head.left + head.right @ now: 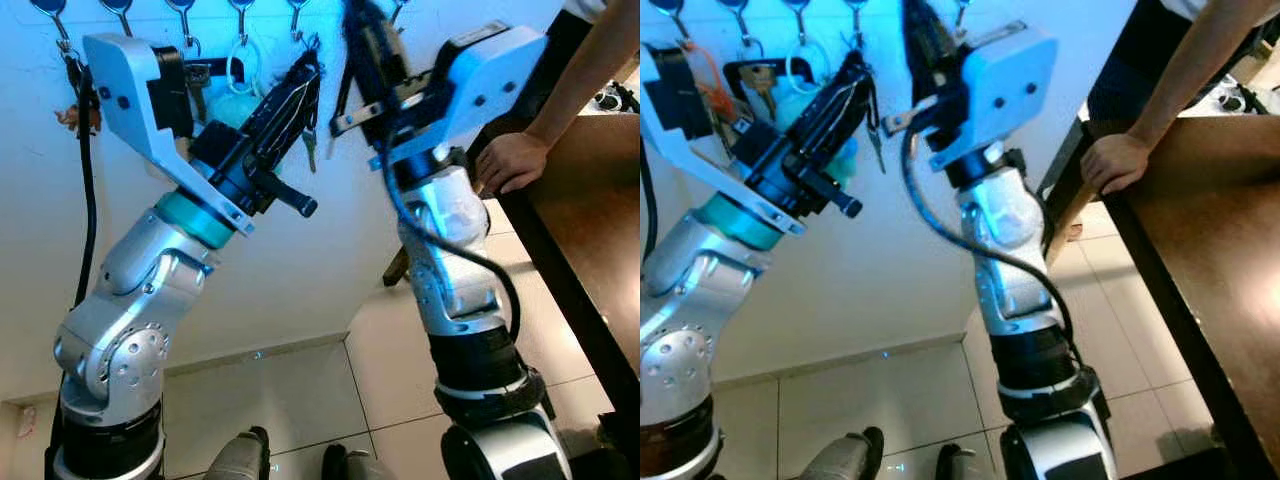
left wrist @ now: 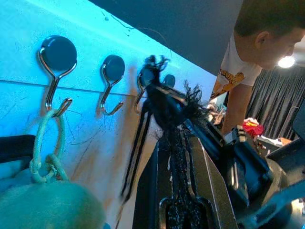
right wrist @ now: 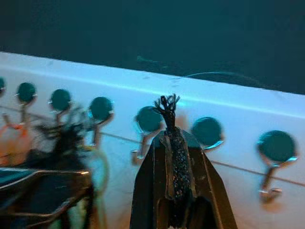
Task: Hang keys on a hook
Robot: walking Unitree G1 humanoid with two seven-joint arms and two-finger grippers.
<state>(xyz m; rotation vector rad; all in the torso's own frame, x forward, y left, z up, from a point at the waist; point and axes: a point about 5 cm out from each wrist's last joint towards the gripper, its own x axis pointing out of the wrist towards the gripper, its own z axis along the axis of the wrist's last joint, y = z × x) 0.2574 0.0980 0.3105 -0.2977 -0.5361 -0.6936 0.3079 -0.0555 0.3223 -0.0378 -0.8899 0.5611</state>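
Note:
Both arms reach up to a row of metal hooks [image 1: 240,20] on the white wall. My left gripper [image 1: 305,75] is shut on a frayed black cord [image 2: 177,119], just below one hook [image 2: 145,81]. Small keys [image 1: 310,150] dangle under its fingertips. A black strap [image 2: 138,143] hangs down beside the fingers. Close to the right, my right gripper [image 1: 365,50] is shut on another frayed black cord end [image 3: 172,143], in front of a hook [image 3: 147,124]. Whether the cord rests on a hook cannot be told.
A pale loop with a green fluffy ball [image 1: 235,100] hangs on a neighbouring hook, and something orange [image 1: 70,115] on the far left one. A person's hand [image 1: 510,160] rests on a dark brown table [image 1: 590,230] at the right. Tiled floor lies below.

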